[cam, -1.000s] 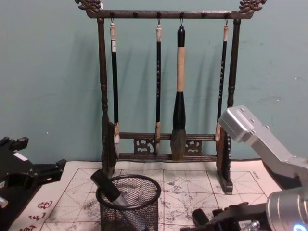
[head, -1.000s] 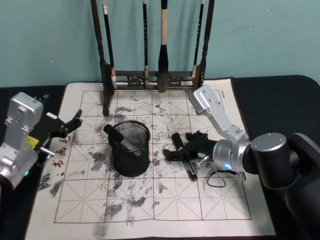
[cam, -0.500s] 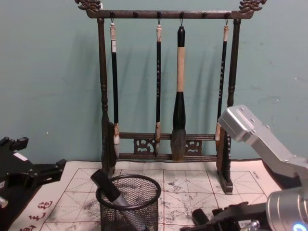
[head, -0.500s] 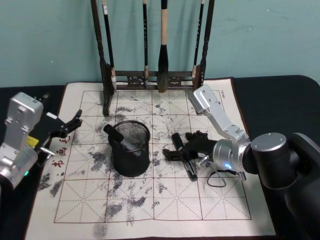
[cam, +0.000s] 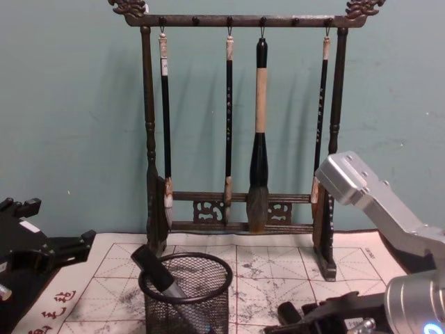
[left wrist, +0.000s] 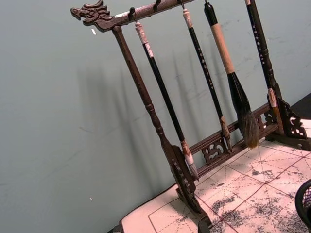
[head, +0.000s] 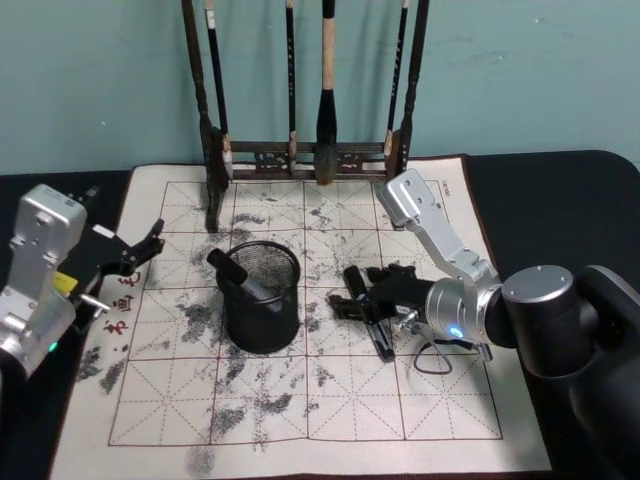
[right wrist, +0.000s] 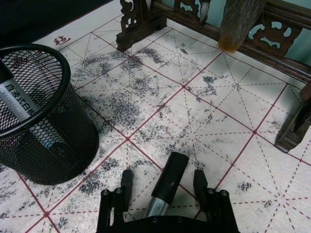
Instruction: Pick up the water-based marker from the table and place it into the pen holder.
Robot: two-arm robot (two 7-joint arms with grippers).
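Here, the right gripper (head: 362, 300) sits low on the ink-spotted calligraphy mat (head: 300, 410), right of the pen holder (head: 262, 310) and near it.

- The water-based marker (head: 355, 277) lies flat on the mat, right of the pen holder and well apart from its wall. Its black cap end points far, toward the brush rack (head: 300, 155), and its barrel runs back under the gripper.
- In the right wrist view the right gripper (right wrist: 163, 180) straddles the marker (right wrist: 167, 182). The fingers (right wrist: 127, 182) stand apart, one on either side of the barrel, with mat visible between each finger and the marker. They are not clamped on it. The cap end sticks out past the fingertips.
- The pen holder (right wrist: 43, 126) stands upright on the mat. A second marker (head: 228, 268) leans inside it, with its dark end poking over the left rim.
- The left gripper (head: 140, 250) is parked at the left edge of the mat, left of the pen holder and touching nothing.
- The brush rack stands at the far edge of the mat with four brushes (cam: 259, 139) hanging from its top bar.
- The black table (head: 560, 190) shows around the mat.
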